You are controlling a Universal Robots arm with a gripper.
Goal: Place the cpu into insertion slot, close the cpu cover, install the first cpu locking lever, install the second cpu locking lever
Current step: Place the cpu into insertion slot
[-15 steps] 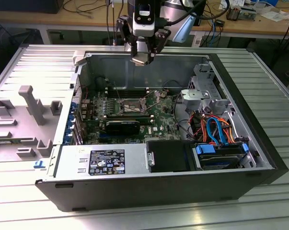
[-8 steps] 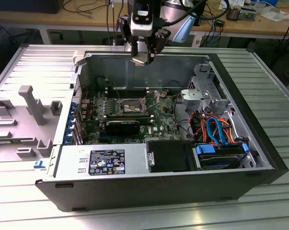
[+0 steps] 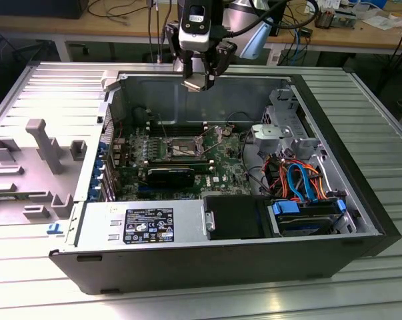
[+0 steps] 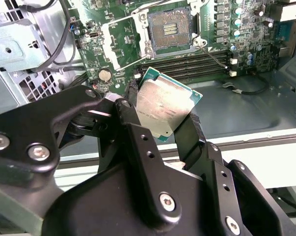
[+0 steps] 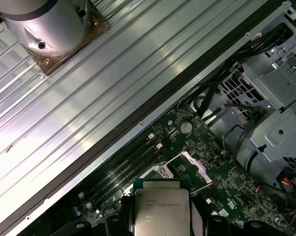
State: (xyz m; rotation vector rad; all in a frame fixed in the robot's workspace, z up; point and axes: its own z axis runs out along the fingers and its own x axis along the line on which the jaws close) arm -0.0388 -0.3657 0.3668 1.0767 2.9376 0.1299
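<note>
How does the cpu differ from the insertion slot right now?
Pose: the cpu is tilted, clamped in the pincer in mid-air; the insertion slot lies flat on the motherboard. Look: the cpu shows a silvery-grey metal top with a green rim; the insertion slot shows a dark contact field, uncovered and empty. Both are square.
</note>
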